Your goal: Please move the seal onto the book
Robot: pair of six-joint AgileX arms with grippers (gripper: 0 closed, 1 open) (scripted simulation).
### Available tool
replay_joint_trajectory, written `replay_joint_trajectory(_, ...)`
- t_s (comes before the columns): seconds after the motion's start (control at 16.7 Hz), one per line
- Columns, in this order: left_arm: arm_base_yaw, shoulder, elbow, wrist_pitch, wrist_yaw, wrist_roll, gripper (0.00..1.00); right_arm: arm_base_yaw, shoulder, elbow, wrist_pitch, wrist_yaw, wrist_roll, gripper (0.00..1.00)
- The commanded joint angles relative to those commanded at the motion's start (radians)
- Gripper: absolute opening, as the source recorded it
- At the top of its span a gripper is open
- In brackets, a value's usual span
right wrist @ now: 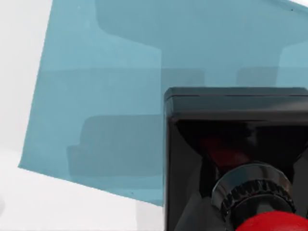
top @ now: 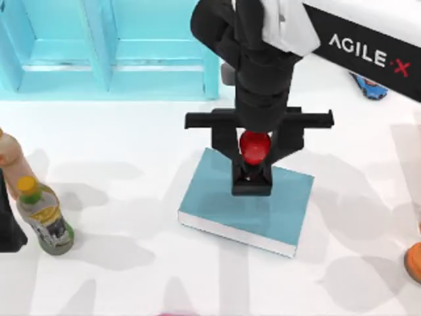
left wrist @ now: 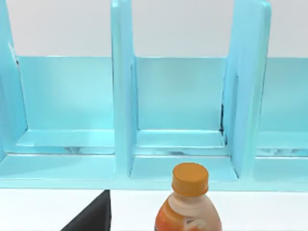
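Note:
The seal [top: 254, 148], a black square block with a glossy red knob, stands upright over the far part of the teal book [top: 217, 197], which lies flat at the table's middle. My right gripper [top: 254, 158] reaches down from the back, its fingers closed against the knob's sides. Whether the base touches the cover, I cannot tell. The right wrist view looks down on the seal [right wrist: 231, 144] with the book's cover [right wrist: 96, 96] beneath it. My left arm [top: 10, 230] is parked at the table's left edge.
A big light-blue shelf unit [top: 99, 46] spans the back left and faces the left wrist camera [left wrist: 178, 96]. An orange-capped bottle [left wrist: 189, 207] and a yellow-capped green bottle [top: 45, 220] stand at the left. A blue toy car [top: 370, 87] sits back right, an orange object [top: 414, 262] at the right edge.

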Motion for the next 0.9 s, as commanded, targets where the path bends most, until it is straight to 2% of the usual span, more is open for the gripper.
replay_joint_trajectory(0.6,0.000,0.000,0.000,0.000,0.000,0.000,1.00,0.000,0.001,0.022,-0.020,0.000,0.000,0.00)
replay_joint_trajectory(0.9,0.000,0.000,0.000,0.000,0.000,0.000,1.00,0.000,0.001,0.022,-0.020,0.000,0.000,0.38)
